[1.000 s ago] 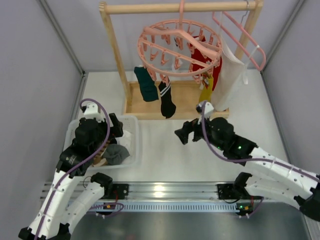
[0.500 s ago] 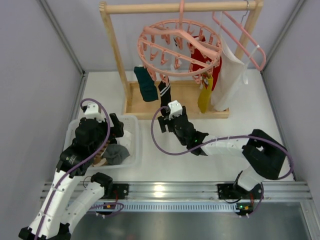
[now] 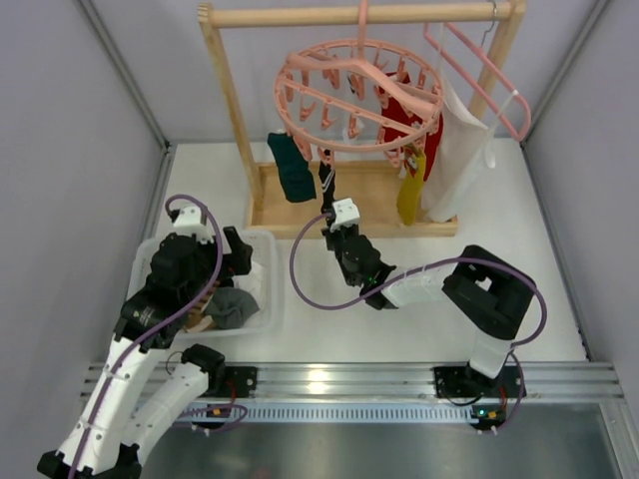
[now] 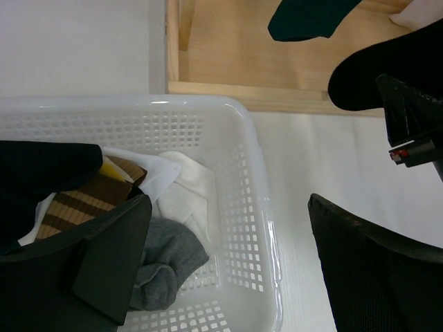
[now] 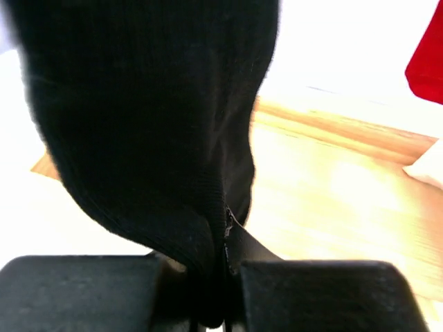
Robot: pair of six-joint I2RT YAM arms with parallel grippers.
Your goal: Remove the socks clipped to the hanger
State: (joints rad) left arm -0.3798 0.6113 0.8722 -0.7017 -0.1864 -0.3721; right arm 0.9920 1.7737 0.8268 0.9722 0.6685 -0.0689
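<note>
The round pink hanger [image 3: 359,95] hangs from the wooden rack. Clipped to it are a dark teal sock [image 3: 293,168], a black striped sock [image 3: 327,183], red socks [image 3: 411,120] and a mustard sock [image 3: 410,196]. My right gripper [image 3: 335,226] is shut on the lower end of the black sock [image 5: 138,117], which fills the right wrist view above the gripper [image 5: 225,290]. My left gripper [image 4: 228,277] stands open above the white basket [image 4: 256,207], nothing between its fingers. The left wrist view also catches the teal sock [image 4: 304,17] and the black sock [image 4: 387,69].
The basket [image 3: 265,299] at the left holds a grey sock [image 4: 166,256], white cloth and a brown striped piece. A white cloth bag [image 3: 459,150] and a plain pink triangular hanger [image 3: 479,75] hang at the rack's right. The rack's wooden base [image 5: 332,173] lies under the socks.
My right arm swung left from below the mustard sock to the black sock, and its jaws closed on that sock. The left arm has stayed over the basket.
</note>
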